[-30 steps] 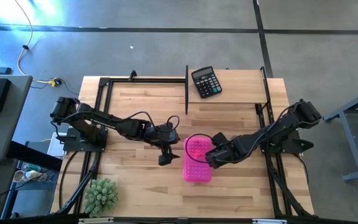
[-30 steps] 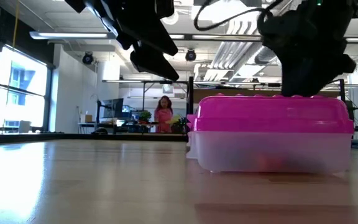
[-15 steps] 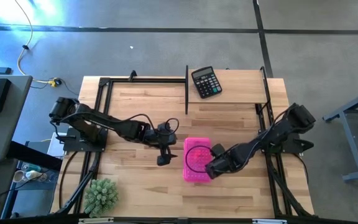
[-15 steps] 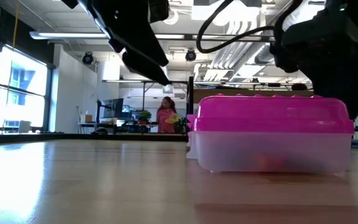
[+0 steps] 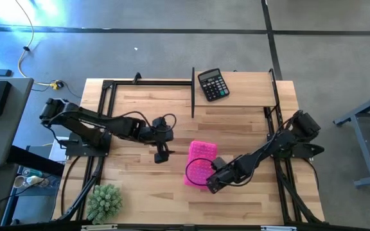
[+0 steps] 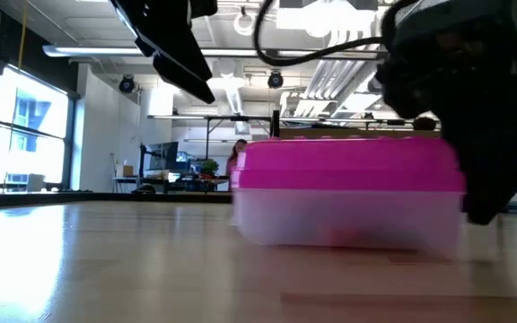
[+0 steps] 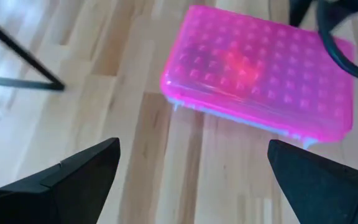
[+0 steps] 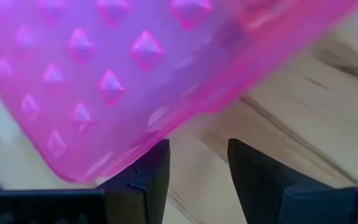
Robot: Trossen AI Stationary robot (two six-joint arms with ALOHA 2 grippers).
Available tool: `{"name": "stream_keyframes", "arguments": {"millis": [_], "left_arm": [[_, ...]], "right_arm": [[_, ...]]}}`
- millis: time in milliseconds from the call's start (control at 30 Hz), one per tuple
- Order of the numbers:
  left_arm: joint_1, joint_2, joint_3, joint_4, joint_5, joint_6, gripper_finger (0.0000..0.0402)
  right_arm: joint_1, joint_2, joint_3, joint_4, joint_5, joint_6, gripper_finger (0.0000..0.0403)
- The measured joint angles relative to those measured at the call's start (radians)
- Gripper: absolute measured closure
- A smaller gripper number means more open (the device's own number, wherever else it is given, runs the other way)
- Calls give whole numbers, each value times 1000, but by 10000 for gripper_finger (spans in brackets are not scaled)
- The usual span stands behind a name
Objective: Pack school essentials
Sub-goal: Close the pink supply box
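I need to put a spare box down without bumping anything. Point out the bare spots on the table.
Bare wood lies between the calculator and the pink case, and along the near edge between the green plant and the right claw. It is crowded mid-table, where the open left claw hangs beside the case and the right claw sits at its near corner.

Through the frosted clear base of the pink-lidded plastic case (image 6: pixel 348 211) I catch only a reddish smudge, contents unreadable. My right wrist view crops the studded lid at its edges. The distant person (image 6: pixel 238 159) is mostly hidden behind it.
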Motion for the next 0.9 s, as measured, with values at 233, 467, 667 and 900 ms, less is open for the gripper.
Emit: {"name": "stream_keyframes", "arguments": {"millis": [233, 467, 667, 900], "left_arm": [[42, -74, 0, -70, -11, 20, 2], [73, -106, -1, -133, -23, 24, 2], [51, -106, -1, -128, -15, -6, 2], [-18, -103, -3, -71, -31, -61, 2]], "right_arm": [[-52, 50, 0, 214, 27, -107, 249], [-126, 69, 0, 348, 73, -221, 249], [-178, 55, 5, 351, 75, -294, 249], [-183, -10, 37, 244, 57, -372, 249]]}}
